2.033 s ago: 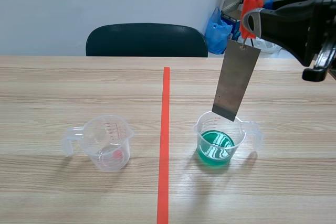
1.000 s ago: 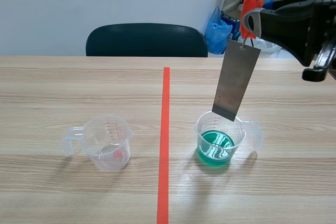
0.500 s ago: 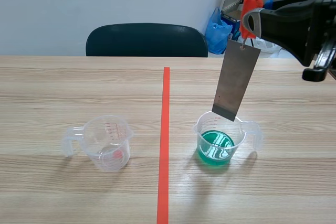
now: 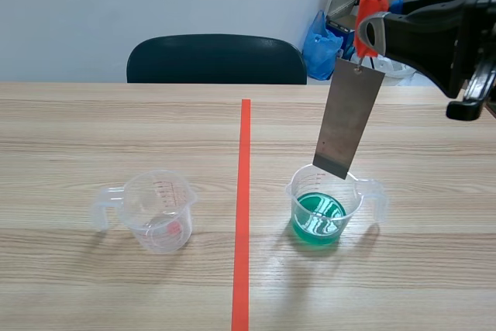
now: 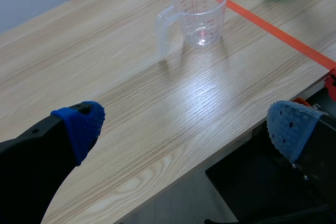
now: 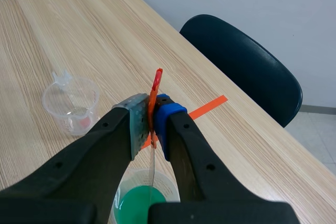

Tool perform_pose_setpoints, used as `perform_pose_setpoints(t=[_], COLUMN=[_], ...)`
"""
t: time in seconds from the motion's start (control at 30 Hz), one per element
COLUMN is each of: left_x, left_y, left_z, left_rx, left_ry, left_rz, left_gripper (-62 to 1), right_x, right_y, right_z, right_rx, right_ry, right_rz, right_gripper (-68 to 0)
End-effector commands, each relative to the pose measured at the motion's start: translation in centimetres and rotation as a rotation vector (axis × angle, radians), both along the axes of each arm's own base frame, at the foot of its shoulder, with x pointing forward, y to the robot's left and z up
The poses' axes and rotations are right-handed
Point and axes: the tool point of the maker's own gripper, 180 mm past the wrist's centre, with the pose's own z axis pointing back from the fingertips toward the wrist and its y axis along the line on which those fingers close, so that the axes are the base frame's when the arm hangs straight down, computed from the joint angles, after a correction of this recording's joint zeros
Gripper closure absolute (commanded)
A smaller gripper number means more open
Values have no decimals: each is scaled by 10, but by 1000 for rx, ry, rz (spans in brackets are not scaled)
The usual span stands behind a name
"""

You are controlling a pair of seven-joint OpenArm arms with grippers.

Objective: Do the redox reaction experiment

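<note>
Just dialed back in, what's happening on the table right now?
The right gripper is shut on an orange clip. A metal plate hangs from the clip, its lower end just over the cup of green liquid and not in the liquid. The left gripper is open, holds nothing, and is apart from both cups. A clear cup stands beside the red tape line.
</note>
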Motion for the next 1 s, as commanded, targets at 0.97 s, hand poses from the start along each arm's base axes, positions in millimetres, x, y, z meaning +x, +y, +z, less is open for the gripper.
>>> perform_pose_setpoints(t=[0.97], left_x=[2], left_y=[-1], left_z=[6], left_rx=[-10], left_ry=[-25], left_rz=[1], left_gripper=[-623], right_x=[-2], right_y=[4], right_z=[-5], right_rx=[10], right_ry=[2], right_rz=[10], right_gripper=[-6])
